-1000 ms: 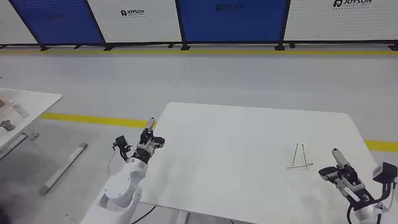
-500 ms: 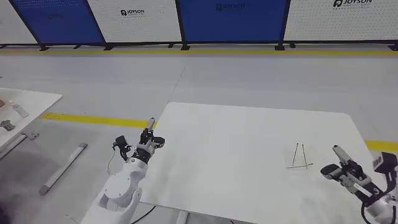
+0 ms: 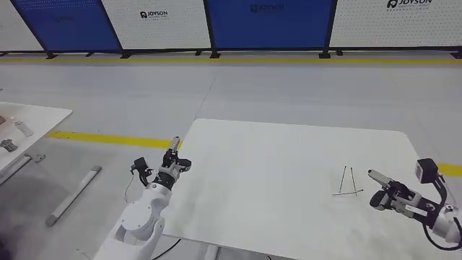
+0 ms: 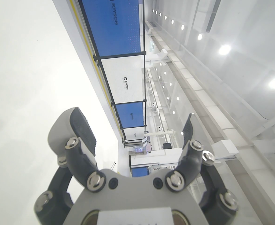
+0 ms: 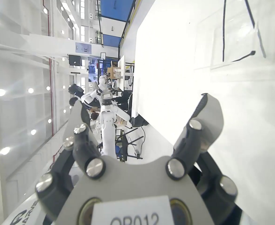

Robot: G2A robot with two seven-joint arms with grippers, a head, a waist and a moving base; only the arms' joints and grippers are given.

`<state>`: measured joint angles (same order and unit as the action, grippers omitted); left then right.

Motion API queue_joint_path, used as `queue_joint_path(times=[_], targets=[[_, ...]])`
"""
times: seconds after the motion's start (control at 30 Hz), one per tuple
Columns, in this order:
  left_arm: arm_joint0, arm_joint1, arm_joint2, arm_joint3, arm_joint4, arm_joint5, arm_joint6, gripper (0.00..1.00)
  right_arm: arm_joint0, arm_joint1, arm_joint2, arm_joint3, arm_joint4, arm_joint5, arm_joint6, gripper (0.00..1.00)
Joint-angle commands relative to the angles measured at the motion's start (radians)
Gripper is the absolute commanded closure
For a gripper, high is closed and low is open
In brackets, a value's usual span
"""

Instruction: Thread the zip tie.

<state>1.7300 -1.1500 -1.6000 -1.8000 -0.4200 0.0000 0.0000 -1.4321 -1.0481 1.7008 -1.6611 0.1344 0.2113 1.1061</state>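
Note:
Three black zip ties [image 3: 348,181] lie loose on the white table [image 3: 281,166] near its right side, two roughly parallel and one across their near ends. In the right wrist view the zip ties [image 5: 224,28] rest on what looks like a clear sheet [image 5: 235,45]. My right gripper [image 3: 374,186] is open and empty just right of them, apart from them; its own view shows the right gripper [image 5: 142,111] with jaws spread. My left gripper [image 3: 174,144] hovers at the table's left edge, and the left gripper [image 4: 135,129] is open with nothing in it.
The table's right edge runs close behind the right arm. A second white table [image 3: 32,119] with small parts stands far left, and a grey bar [image 3: 72,195] lies on the floor beside it. Blue and white panels [image 3: 267,7] line the back.
The right arm has turned and its gripper has moved left, closer to the zip ties. The left arm has not moved.

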Motion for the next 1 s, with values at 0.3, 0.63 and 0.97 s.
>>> queue_joint_path(times=[0.3, 0.63, 0.97], targets=[[0.0, 0.0, 0.0, 0.0, 0.0, 0.0, 0.0, 0.0, 0.003, 0.001, 0.002, -0.008, 0.001, -0.007, 0.008, 0.0], [0.0, 0.0, 0.0, 0.0, 0.0, 0.0, 0.0, 0.0, 0.108, 0.044, -0.019, 0.027, -0.031, -0.065, 0.284, 0.0], [0.0, 0.0, 0.0, 0.0, 0.0, 0.0, 0.0, 0.0, 0.255, 0.094, -0.278, 0.178, 0.023, -0.078, 0.284, 0.0]])
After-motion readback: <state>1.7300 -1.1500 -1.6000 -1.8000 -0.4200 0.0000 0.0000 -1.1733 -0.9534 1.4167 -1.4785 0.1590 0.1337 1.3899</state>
